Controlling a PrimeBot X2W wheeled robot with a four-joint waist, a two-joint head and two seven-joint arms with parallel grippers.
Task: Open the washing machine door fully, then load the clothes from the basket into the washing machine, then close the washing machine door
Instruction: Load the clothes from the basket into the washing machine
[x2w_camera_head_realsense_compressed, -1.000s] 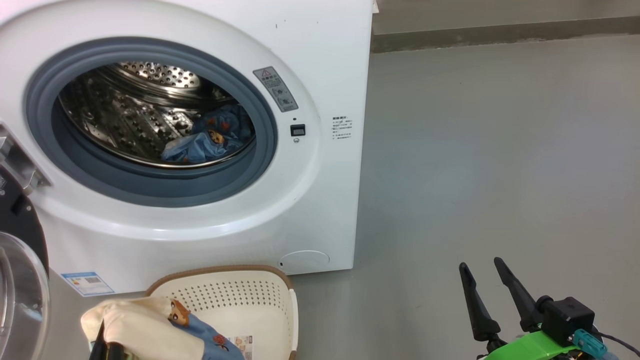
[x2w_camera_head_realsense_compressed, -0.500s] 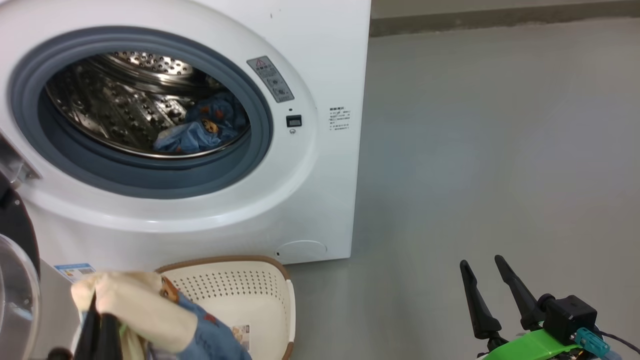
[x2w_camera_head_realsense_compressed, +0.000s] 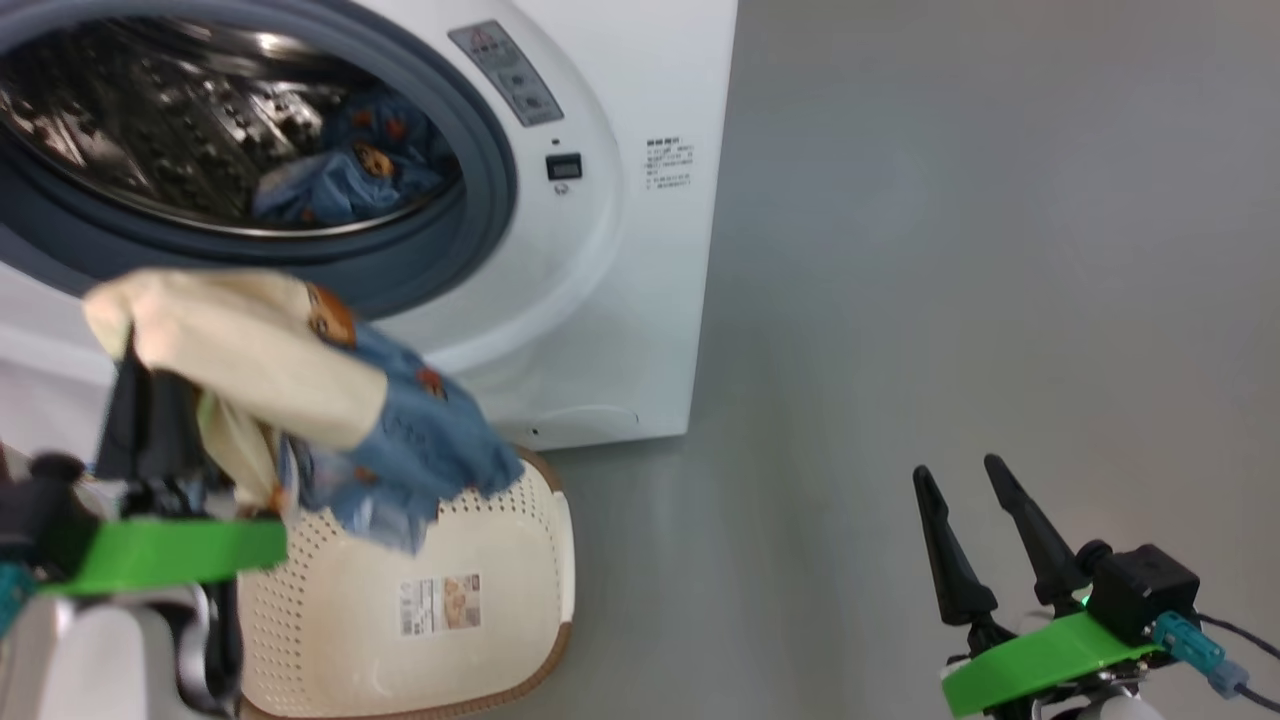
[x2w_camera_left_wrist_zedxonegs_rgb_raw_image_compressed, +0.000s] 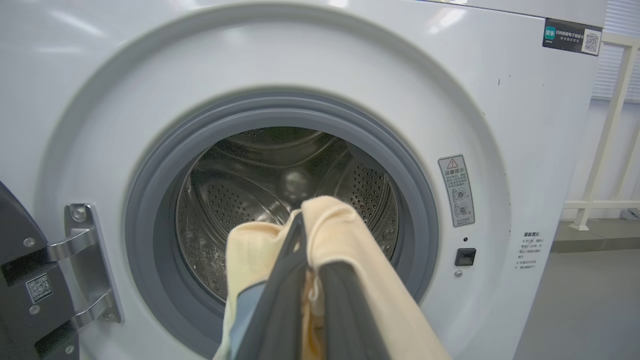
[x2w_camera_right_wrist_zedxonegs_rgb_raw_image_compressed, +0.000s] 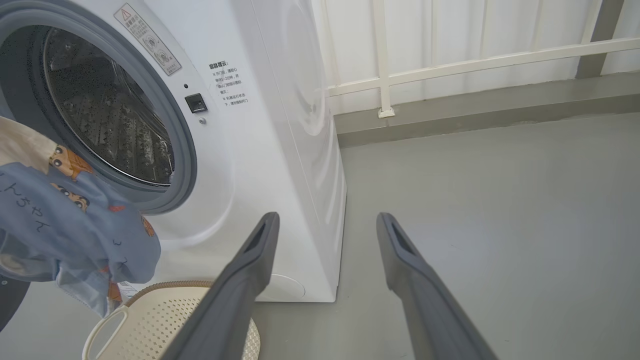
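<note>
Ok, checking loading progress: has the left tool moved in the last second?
Yes. The left tool, gripping the clothes, rose from basket height to the washing machine mouth.

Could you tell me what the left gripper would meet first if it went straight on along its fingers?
The left gripper, shut on the clothes, points through the washing machine's open grey mouth; the steel drum's back wall looks first in line, though depth is unclear.

A smooth grey floor (x2w_camera_head_realsense_compressed: 950, 250) carried the white washing machine (x2w_camera_head_realsense_compressed: 620, 300) at the far left. The cream perforated basket (x2w_camera_head_realsense_compressed: 556, 560) stood on the floor nearer, close before the machine's front, its label facing up.
</note>
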